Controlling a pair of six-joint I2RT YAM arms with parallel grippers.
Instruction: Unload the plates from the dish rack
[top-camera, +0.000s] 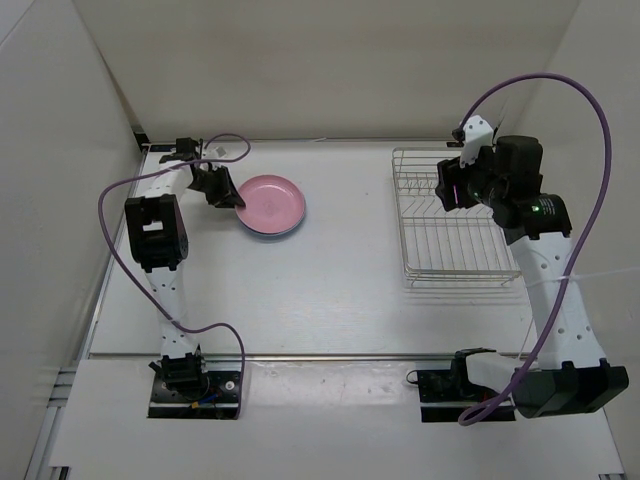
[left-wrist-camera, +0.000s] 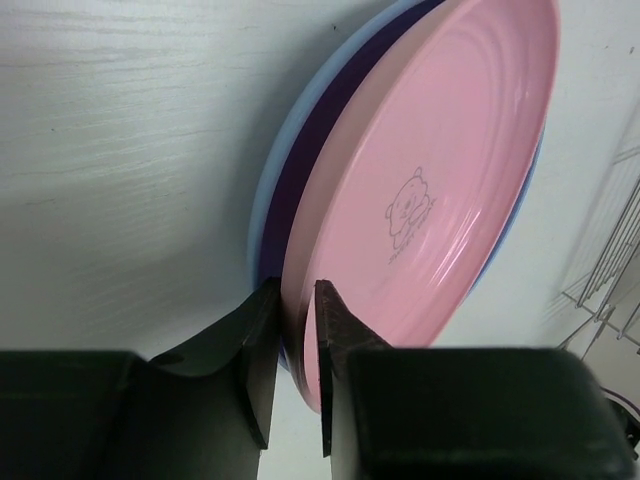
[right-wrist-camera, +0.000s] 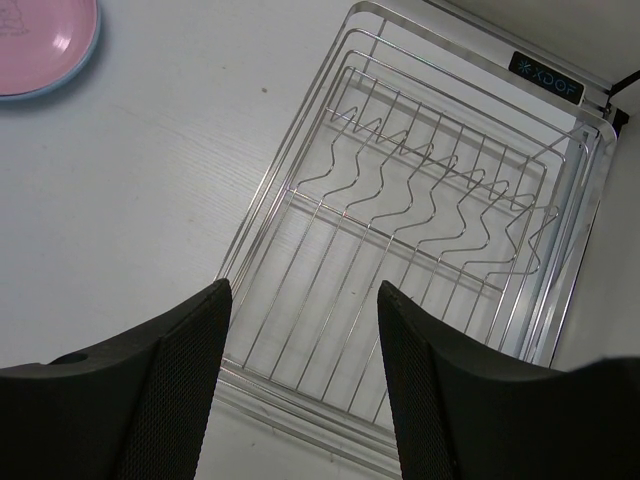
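There are three plates and one rack (top-camera: 455, 225). All three plates are out of the rack. They sit in one pile on the left side of the table (top-camera: 300, 290), well apart from the rack on the right. The pink plate (top-camera: 272, 200) is on top. The dark purple plate is under it, then the blue plate, and only their edges peek out.

There are two grippers. The left gripper (left-wrist-camera: 298, 350) has its two fingers close together, pinching the rim of the pink plate. The dark purple plate shows between the other two plates on that side. The right gripper (right-wrist-camera: 305, 380) hangs over the rack with its two fingers wide apart, holding nothing.
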